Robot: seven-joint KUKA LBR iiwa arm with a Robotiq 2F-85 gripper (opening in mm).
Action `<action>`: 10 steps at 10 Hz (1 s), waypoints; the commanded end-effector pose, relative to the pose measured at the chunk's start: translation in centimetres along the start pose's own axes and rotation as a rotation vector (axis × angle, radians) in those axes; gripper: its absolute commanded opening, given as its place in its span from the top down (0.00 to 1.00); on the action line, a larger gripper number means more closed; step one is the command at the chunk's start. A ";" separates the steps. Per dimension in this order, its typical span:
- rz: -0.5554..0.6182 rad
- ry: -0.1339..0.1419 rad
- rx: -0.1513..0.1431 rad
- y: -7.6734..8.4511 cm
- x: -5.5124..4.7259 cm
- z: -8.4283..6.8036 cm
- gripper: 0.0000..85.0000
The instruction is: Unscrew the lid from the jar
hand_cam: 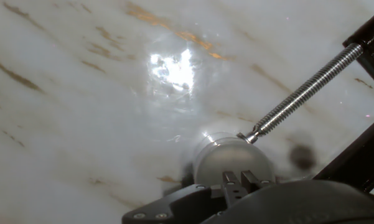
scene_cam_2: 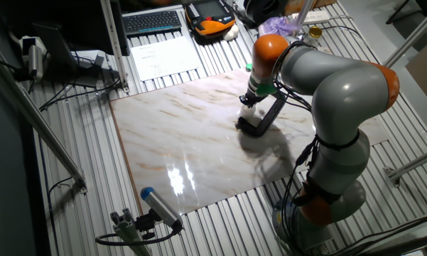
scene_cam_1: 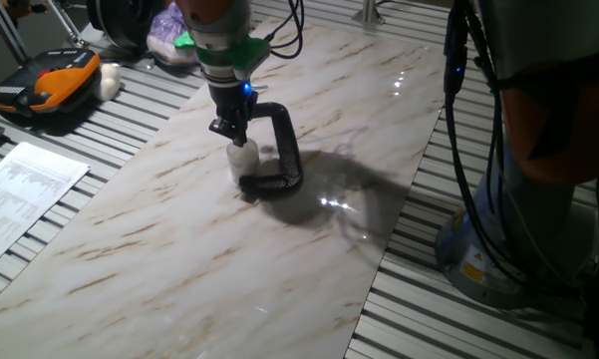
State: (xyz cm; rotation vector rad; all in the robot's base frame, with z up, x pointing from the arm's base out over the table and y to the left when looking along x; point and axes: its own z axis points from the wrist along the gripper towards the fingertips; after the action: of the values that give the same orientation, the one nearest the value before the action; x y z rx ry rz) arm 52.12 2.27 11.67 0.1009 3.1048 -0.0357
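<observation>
1. Table (scene_cam_1: 309, 259): marble-pattern slab, white w/ brown veins, glossy w/ lamp glare, set on a slatted metal bench (scene_cam_1: 449, 319).

2. Arm (scene_cam_2: 341, 92): grey KUKA w/ orange joints, reaches over slab from the side; base stands off the slab edge. Green ring and a blue light above the wrist in 1 fixed view.

3. Paper sheet (scene_cam_1: 25, 194): printed, lies on bench, well apart from slab centre.

4. Orange/black case (scene_cam_1: 50, 82): on bench at far corner. Keyboard (scene_cam_2: 153, 21) in the other fixed view, also off slab.

5. C-clamp (scene_cam_1: 279, 150): black frame, lies on slab; metal screw (hand_cam: 302, 93) runs diagonally, its tip touching the side of the jar top in hand view. Jar sits in the clamp's mouth.

6. Gripper (scene_cam_1: 234, 130): black, 2 fingers pointing down, directly over the jar. Fingers (hand_cam: 230, 180) appear close together above the lid in hand view; contact w/ lid not clear, so clamped or loose: cannot tell.

7. Jar (scene_cam_1: 242, 163): tiny, clear/whitish cylinder, upright on slab near its middle, against clamp base, just below gripper tip.

8. Lid (hand_cam: 233, 155): round, translucent whitish, seen from above in hand view, on top of jar; seam between lid and jar too blurred to judge.
</observation>
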 end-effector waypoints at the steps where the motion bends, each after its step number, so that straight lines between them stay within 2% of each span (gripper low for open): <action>1: 0.001 -0.002 0.004 0.0 -0.1 0.0 0.80; 2: -0.002 -0.001 -0.011 0.0 -0.2 0.0 0.80; 4: -0.005 0.012 -0.022 -0.2 -0.3 -0.1 0.80; 5: -0.007 0.010 -0.011 -0.2 -0.3 -0.2 0.80; 6: -0.013 0.003 0.025 -0.1 -0.2 -0.2 0.80; 8: -0.005 0.009 -0.016 0.2 0.1 -0.2 0.80; 10: 0.002 0.010 -0.036 0.1 0.4 -0.2 0.80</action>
State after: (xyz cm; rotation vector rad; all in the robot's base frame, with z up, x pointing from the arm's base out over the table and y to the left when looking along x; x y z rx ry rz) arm 51.75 2.44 11.81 0.1040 3.1137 0.0193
